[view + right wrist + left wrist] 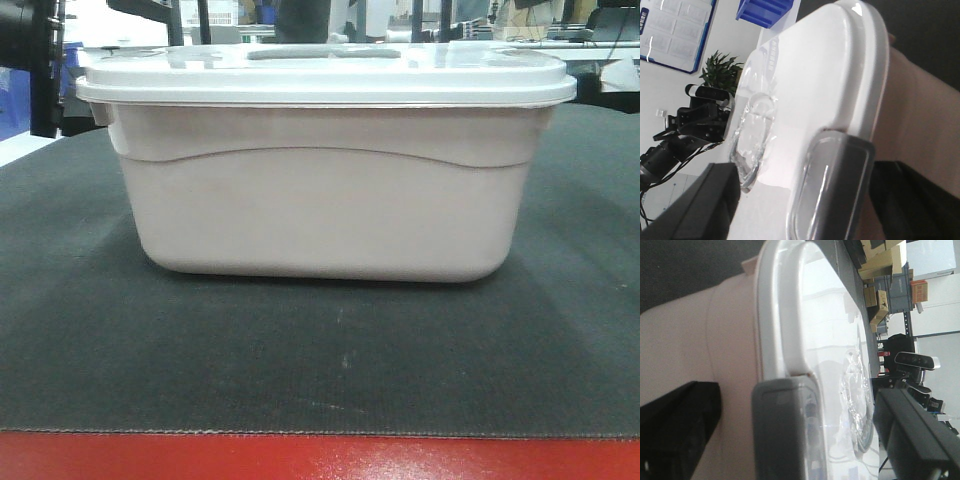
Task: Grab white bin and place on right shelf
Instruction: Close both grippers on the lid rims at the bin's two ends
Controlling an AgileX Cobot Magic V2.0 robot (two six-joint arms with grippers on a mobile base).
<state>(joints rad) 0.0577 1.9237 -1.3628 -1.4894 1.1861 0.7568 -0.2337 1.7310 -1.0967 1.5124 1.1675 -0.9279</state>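
The white bin (320, 200) sits on a dark mat, its long side facing me and its flat white lid (320, 72) on. Both grippers partly show in the front view. In the left wrist view my left gripper (797, 395) is open and straddles the bin's end. One finger is beside the pinkish wall (730, 340), the other over the lid, with a grey latch (785, 430) between them. In the right wrist view my right gripper (805, 170) is open the same way around the other grey latch (835, 190). The right shelf is out of view.
The dark mat (320, 360) ends at a red front edge (320, 460). A black post (45, 60) stands at the back left. Blue bins (765, 10) and a plant (720, 75) are beyond the bin. Cardboard boxes (880, 260) are stacked further off.
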